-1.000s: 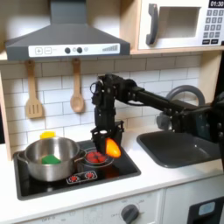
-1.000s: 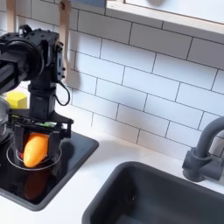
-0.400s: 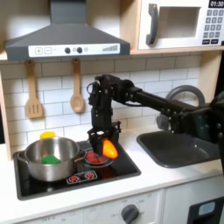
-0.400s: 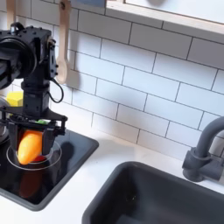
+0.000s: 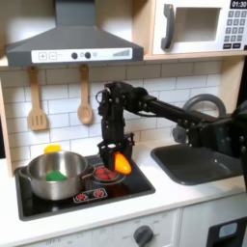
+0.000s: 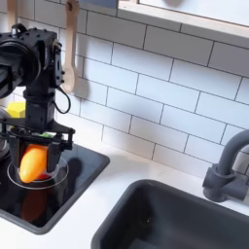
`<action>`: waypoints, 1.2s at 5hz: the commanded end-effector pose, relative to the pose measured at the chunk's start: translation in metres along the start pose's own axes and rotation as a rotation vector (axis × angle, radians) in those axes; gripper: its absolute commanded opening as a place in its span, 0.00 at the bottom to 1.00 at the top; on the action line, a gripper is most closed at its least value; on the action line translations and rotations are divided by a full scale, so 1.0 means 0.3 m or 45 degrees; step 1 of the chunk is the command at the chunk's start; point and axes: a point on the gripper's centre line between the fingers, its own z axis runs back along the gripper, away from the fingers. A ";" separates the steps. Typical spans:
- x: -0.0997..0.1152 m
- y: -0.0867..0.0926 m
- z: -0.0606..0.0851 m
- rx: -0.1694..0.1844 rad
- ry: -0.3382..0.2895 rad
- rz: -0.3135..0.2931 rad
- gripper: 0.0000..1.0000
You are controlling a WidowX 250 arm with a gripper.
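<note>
Now my fingers (image 5: 118, 159) grasp the orange carrot (image 6: 33, 162), and since a second ago I moved it a little toward the steel pot (image 5: 53, 174), above the black stove (image 6: 73, 180). White tiles (image 6: 146, 73) stand behind the stove, the sink (image 5: 201, 162) beside it.

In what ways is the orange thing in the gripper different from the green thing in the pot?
The orange object is held in the gripper, above the stove burner; the green object lies inside the silver pot. The orange object stands nearly upright and looks elongated; the green object lies low and looks more angular. Both are small and plainly coloured.
</note>
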 end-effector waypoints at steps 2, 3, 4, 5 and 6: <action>0.009 0.016 -0.010 -0.006 0.008 0.020 0.00; 0.017 0.014 0.033 -0.028 0.002 0.029 0.00; 0.017 0.023 0.099 -0.045 -0.055 0.028 0.00; 0.035 0.068 0.108 -0.045 -0.065 0.062 0.00; 0.056 0.091 0.117 -0.055 -0.070 0.081 0.00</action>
